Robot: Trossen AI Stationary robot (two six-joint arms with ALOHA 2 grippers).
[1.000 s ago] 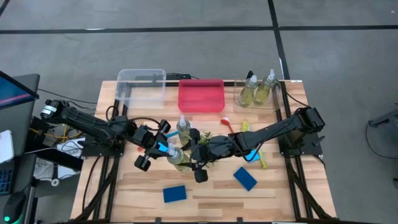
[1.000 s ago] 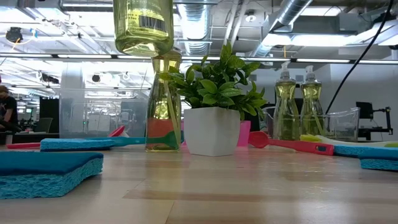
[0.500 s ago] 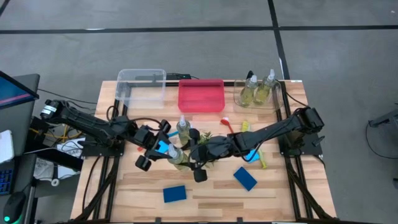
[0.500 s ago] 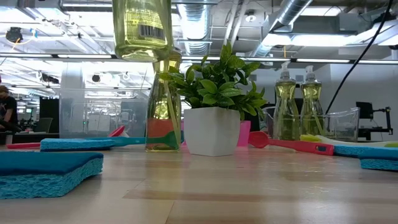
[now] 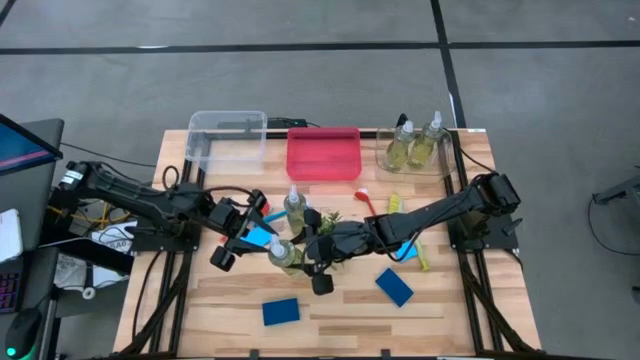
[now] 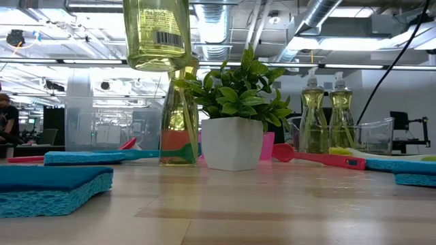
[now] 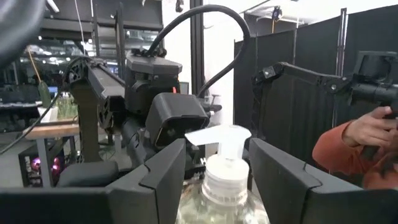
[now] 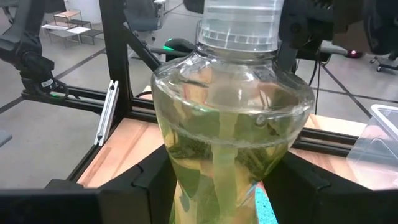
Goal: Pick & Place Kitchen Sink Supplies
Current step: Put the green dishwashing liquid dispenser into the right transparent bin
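Near the middle of the worktop [image 5: 330,305], the right gripper [image 5: 300,262] is closed around the body of a pump bottle [image 5: 281,254] and holds it in the air. The left gripper [image 5: 250,238] stands open, one finger on each side of the pump head, not touching it.

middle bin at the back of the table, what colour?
Pink. The middle bin sits between the clear bins; the high view shows it best.
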